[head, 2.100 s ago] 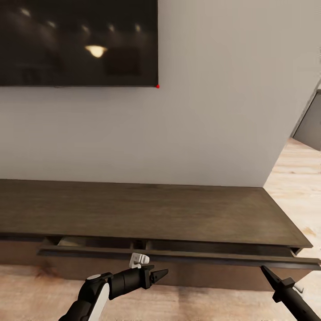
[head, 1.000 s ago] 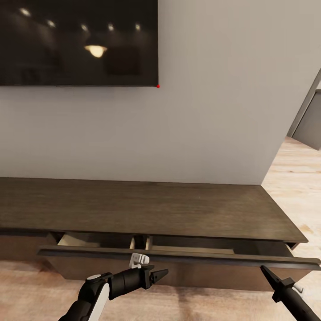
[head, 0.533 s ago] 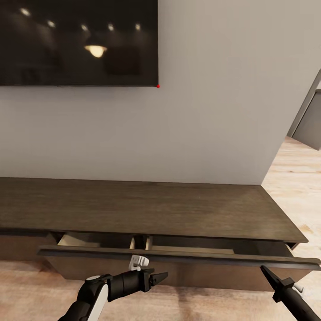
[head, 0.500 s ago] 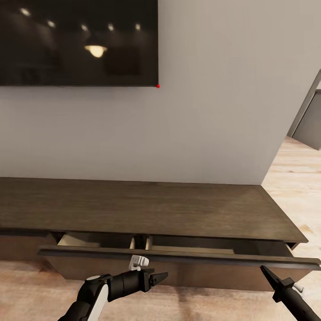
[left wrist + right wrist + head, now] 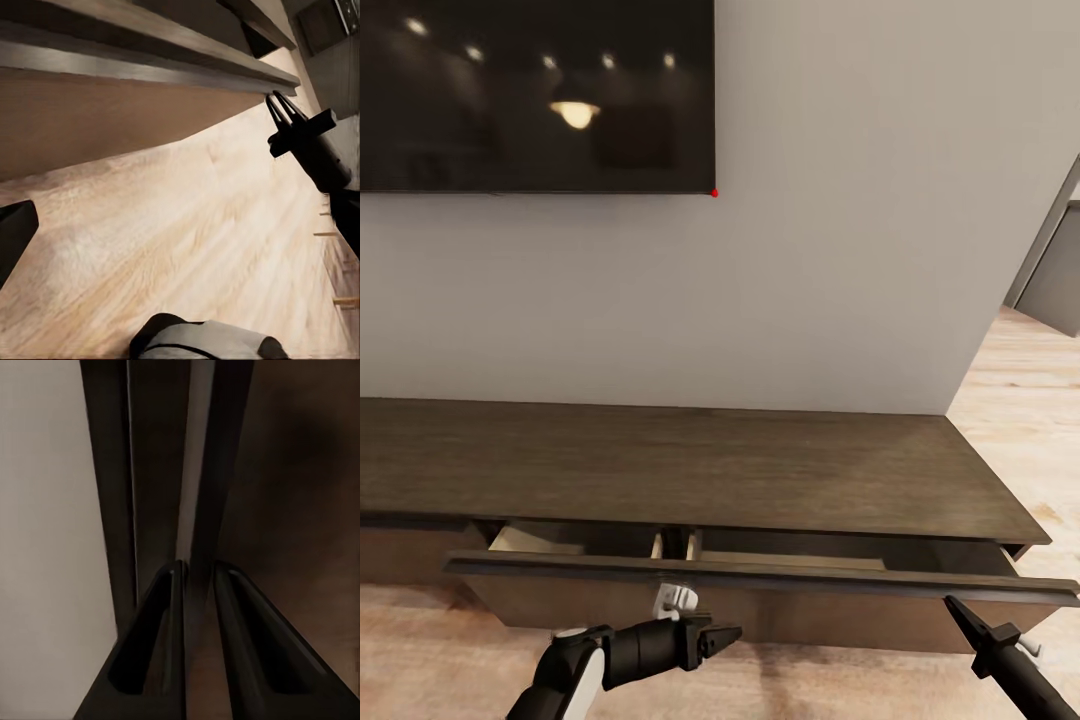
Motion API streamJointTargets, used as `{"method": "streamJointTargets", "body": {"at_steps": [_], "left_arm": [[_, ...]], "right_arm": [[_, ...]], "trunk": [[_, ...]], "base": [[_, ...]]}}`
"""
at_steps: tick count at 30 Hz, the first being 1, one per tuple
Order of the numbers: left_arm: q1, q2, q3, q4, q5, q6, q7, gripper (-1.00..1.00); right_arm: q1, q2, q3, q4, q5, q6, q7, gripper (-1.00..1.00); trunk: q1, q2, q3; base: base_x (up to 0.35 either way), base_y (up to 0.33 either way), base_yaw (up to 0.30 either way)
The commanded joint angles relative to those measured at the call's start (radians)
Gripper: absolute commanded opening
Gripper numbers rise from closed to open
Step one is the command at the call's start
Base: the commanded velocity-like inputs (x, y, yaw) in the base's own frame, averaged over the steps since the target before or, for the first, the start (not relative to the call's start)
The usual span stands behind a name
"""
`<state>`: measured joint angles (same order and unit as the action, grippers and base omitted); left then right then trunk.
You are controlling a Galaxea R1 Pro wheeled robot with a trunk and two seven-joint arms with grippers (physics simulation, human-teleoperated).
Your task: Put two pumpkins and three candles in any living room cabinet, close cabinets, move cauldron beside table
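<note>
The long low dark brown cabinet [image 5: 690, 470] stands against the wall, its drawer front [image 5: 760, 576] pulled partly out with pale wood [image 5: 535, 540] showing inside. My right gripper [image 5: 950, 603] has its tips at the top edge of that drawer front, toward its right end. In the right wrist view its fingers [image 5: 161, 645] sit close together around the front's edge. My left gripper [image 5: 722, 637] hovers open over the floor below the drawer's middle, holding nothing. What shows of the drawer's inside is bare, and no pumpkins or candles are in sight there. The cauldron and the table are out of view.
A black TV [image 5: 530, 95] hangs on the pale wall above the cabinet. Light wood plank floor [image 5: 1020, 400] runs past the cabinet's right end toward a grey doorway [image 5: 1055, 270]. In the left wrist view my right gripper [image 5: 276, 101] reaches up to the drawer's edge.
Two seconds ago the drawer slid farther out while the view backed off a little. Since then my left gripper has dropped slightly; the right gripper has stayed at the drawer front.
</note>
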<state>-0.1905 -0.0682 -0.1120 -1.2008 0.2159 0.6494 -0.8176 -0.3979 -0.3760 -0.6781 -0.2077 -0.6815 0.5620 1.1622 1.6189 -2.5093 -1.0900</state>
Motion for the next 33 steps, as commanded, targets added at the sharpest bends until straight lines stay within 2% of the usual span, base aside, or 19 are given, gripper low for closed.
{"method": "streamJointTargets", "body": {"at_steps": [1,4,5,7,13,33], "left_arm": [[0.005,0.000,-0.006,-0.001,0.005,0.010,-0.006,1.00],[0.022,0.000,-0.023,-0.001,0.005,0.018,-0.022,1.00],[0.023,0.000,-0.182,-0.001,0.004,0.028,-0.172,1.00],[0.024,0.000,-0.196,-0.001,0.004,0.041,-0.177,1.00],[0.026,0.000,-0.209,-0.002,0.003,0.055,-0.183,1.00],[0.028,0.001,-0.209,-0.005,0.006,0.047,-0.183,1.00]], "right_arm": [[-0.001,0.000,-0.004,-0.001,-0.012,0.013,0.007,-1.00],[-0.001,0.000,-0.008,-0.001,0.002,-0.002,0.012,-1.00],[-0.001,0.000,-0.008,-0.001,-0.038,0.042,0.035,-1.00],[-0.001,0.000,-0.008,-0.001,-0.038,0.042,0.036,-1.00],[-0.001,0.001,-0.008,-0.001,-0.038,0.042,0.037,-1.00],[-0.001,0.002,-0.008,-0.001,-0.036,0.042,0.037,-1.00]], "trunk": [[0.000,0.000,-0.001],[0.000,0.000,-0.001],[0.000,0.000,-0.001],[0.000,0.000,-0.001],[0.000,0.000,-0.001],[0.000,0.000,-0.001]], "base": [[0.000,0.000,0.000],[0.000,0.000,0.000],[0.000,0.000,0.000],[0.000,0.000,0.000],[-0.098,0.000,0.000],[-0.096,0.000,0.000]]}}
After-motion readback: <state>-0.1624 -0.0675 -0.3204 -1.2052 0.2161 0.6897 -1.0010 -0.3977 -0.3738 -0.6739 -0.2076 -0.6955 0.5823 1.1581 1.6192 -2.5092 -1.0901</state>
